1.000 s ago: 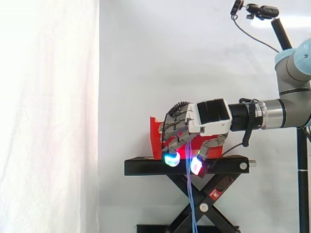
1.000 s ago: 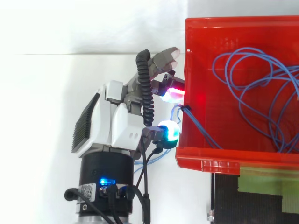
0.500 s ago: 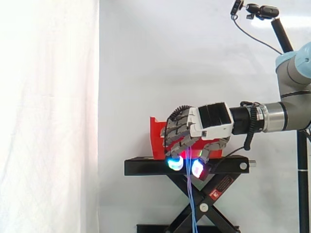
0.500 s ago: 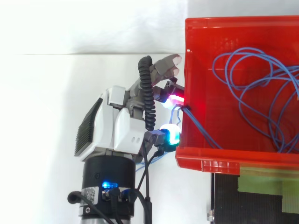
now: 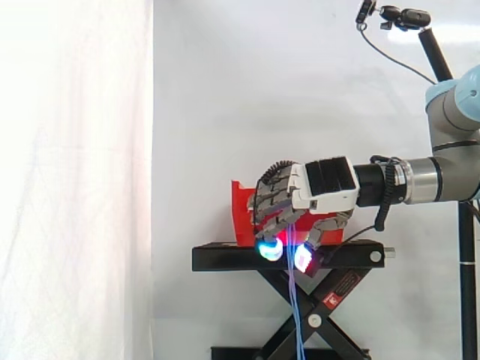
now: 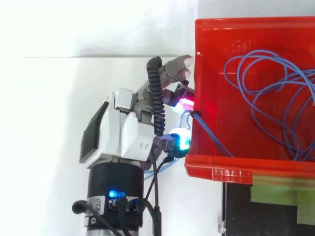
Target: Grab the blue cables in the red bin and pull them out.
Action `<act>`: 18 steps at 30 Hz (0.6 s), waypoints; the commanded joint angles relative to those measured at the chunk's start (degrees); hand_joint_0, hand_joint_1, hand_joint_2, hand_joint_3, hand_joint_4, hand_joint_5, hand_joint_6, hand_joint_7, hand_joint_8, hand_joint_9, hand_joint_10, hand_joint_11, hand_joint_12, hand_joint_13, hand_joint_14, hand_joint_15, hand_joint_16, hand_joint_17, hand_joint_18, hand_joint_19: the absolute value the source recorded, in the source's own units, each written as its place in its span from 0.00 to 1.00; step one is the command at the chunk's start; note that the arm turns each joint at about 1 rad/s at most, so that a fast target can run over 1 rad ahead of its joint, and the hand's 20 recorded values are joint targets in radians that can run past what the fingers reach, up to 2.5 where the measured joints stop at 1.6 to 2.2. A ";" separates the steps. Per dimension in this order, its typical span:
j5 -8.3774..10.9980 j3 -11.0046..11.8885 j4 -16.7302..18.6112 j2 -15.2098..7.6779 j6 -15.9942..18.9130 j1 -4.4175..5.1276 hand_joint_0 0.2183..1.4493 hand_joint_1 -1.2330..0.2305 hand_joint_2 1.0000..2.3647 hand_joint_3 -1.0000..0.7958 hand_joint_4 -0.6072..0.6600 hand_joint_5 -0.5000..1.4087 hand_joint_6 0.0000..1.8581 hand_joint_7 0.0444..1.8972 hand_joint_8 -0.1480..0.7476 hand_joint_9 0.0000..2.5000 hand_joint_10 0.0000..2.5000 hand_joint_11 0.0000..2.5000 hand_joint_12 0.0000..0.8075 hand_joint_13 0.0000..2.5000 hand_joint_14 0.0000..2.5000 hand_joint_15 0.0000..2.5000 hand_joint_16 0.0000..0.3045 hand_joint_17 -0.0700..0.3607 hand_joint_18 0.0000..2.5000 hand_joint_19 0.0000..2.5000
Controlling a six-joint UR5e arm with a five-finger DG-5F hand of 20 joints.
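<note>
The red bin (image 6: 236, 163) holds several looped blue cables (image 6: 257, 97). A strand of them runs over the bin's left wall and hangs straight down below the stand as blue cables (image 5: 295, 315). My hand (image 6: 123, 133) sits just outside that wall, fingers curled downward around the strand where it leaves the bin. In the side view the hand (image 5: 324, 184) is in front of the bin (image 5: 241, 214), its glowing fingertips (image 5: 266, 250) at the stand's top edge with the cables dropping between them.
The bin rests on a black scissor stand (image 5: 225, 259) before a white curtain. A camera mount (image 5: 397, 16) stands at the upper right. Green pads (image 6: 275, 192) lie on the stand beside the bin.
Over the last second the hand lowered slightly and stayed close to the bin wall, its fingers curling tighter on the hanging strand. It has hardly moved in the last half second.
</note>
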 commanded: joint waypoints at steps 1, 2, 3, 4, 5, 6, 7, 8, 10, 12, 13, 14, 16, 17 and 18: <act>0.04 -0.01 0.11 0.00 -0.04 -0.02 0.42 0.15 0.00 0.00 0.53 0.74 0.04 0.45 0.46 0.30 0.01 0.17 0.44 0.24 0.01 0.15 0.15 0.40 0.19 0.17; -0.04 -0.01 0.11 0.00 -0.04 -0.02 0.42 0.15 0.00 0.00 0.52 0.74 0.06 0.44 0.45 0.31 0.01 0.17 0.44 0.24 0.01 0.15 0.15 0.40 0.19 0.17; -0.04 -0.01 0.11 0.00 -0.04 -0.02 0.42 0.15 0.00 0.00 0.52 0.75 0.06 0.44 0.45 0.31 0.01 0.17 0.44 0.25 0.01 0.15 0.15 0.40 0.19 0.17; 0.04 -0.01 0.02 0.00 0.04 -0.02 0.42 0.16 0.00 0.00 0.51 0.75 0.07 0.44 0.45 0.31 0.01 0.17 0.44 0.25 0.01 0.15 0.15 0.40 0.19 0.17; 0.04 -0.01 -0.07 0.00 -0.04 -0.02 0.42 0.16 0.00 0.00 0.52 0.75 0.08 0.44 0.45 0.31 0.01 0.17 0.44 0.25 0.01 0.15 0.15 0.40 0.19 0.17; -0.04 -0.01 -0.16 0.00 -0.04 -0.02 0.42 0.16 0.00 0.00 0.51 0.75 0.08 0.44 0.45 0.31 0.01 0.17 0.44 0.25 0.01 0.15 0.15 0.40 0.19 0.17; 0.04 -0.01 -0.16 0.00 -0.04 -0.02 0.42 0.16 0.00 0.00 0.51 0.75 0.08 0.44 0.45 0.32 0.01 0.17 0.44 0.25 0.01 0.15 0.15 0.40 0.19 0.17; 0.04 -0.01 -0.16 0.00 -0.04 0.07 0.42 0.16 0.00 0.00 0.51 0.75 0.08 0.44 0.45 0.32 0.01 0.17 0.44 0.25 0.01 0.15 0.15 0.40 0.19 0.17; -0.04 -0.01 0.02 0.00 -0.04 -0.02 0.43 0.16 0.00 0.00 0.51 0.76 0.08 0.44 0.45 0.32 0.01 0.17 0.43 0.25 0.01 0.15 0.15 0.40 0.19 0.17; 0.04 -0.01 0.02 0.00 0.04 -0.02 0.43 0.16 0.00 0.00 0.50 0.76 0.08 0.44 0.45 0.32 0.01 0.17 0.43 0.25 0.01 0.15 0.15 0.40 0.19 0.17; -0.04 -0.01 0.02 0.00 -0.04 -0.02 0.43 0.16 0.00 0.00 0.50 0.76 0.08 0.44 0.45 0.32 0.01 0.17 0.43 0.25 0.01 0.15 0.15 0.40 0.19 0.17; -0.04 -0.01 -0.16 0.00 -0.04 -0.02 0.43 0.16 0.00 0.00 0.50 0.76 0.09 0.44 0.45 0.32 0.01 0.17 0.43 0.25 0.01 0.15 0.15 0.40 0.19 0.17; 0.04 -0.01 -0.24 0.00 -0.04 -0.02 0.43 0.17 0.00 0.00 0.50 0.76 0.09 0.44 0.45 0.32 0.01 0.17 0.43 0.25 0.01 0.15 0.15 0.40 0.19 0.17; 0.04 -0.01 -0.24 0.00 0.04 -0.02 0.43 0.17 0.00 0.00 0.51 0.76 0.08 0.44 0.45 0.33 0.01 0.17 0.43 0.26 0.01 0.15 0.15 0.40 0.19 0.17; -0.04 -0.01 -0.24 0.00 -0.04 -0.02 0.43 0.17 0.00 0.00 0.50 0.76 0.08 0.44 0.45 0.33 0.01 0.17 0.43 0.26 0.01 0.15 0.15 0.40 0.19 0.17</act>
